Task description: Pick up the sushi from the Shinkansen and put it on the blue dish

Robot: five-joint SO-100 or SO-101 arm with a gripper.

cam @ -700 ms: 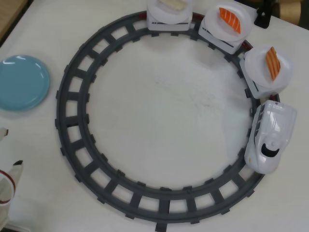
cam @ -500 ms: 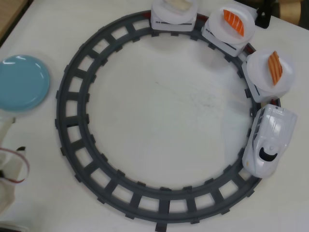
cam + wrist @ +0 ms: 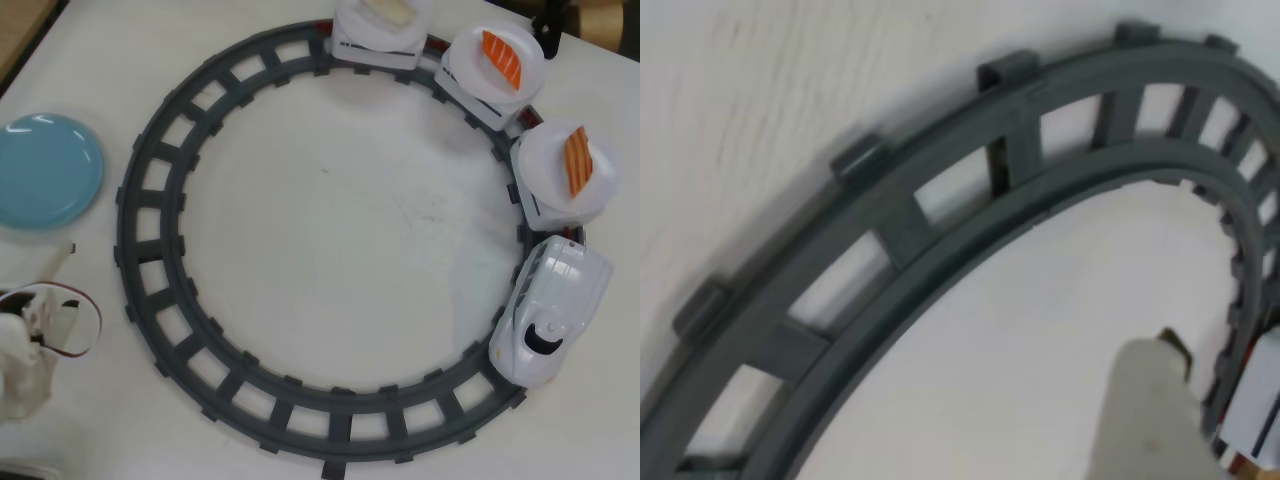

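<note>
One Shinkansen (image 3: 548, 320) pulls three plated cars; one blue dish (image 3: 45, 170); hand (image 3: 1160, 400) open.

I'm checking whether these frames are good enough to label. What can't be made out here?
- Gripper: in the wrist view only one blurred pale fingertip shows, cut by the bottom edge; overhead, its two fingers show apart at the left edge.
- Whitish piece on the rear car: cropped by the overhead top edge.
- Shinkansen: a sliver at the wrist view's right edge.

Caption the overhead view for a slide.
Shinkansen hauls three sushi plates round a grey track; blue dish waits empty.
</note>
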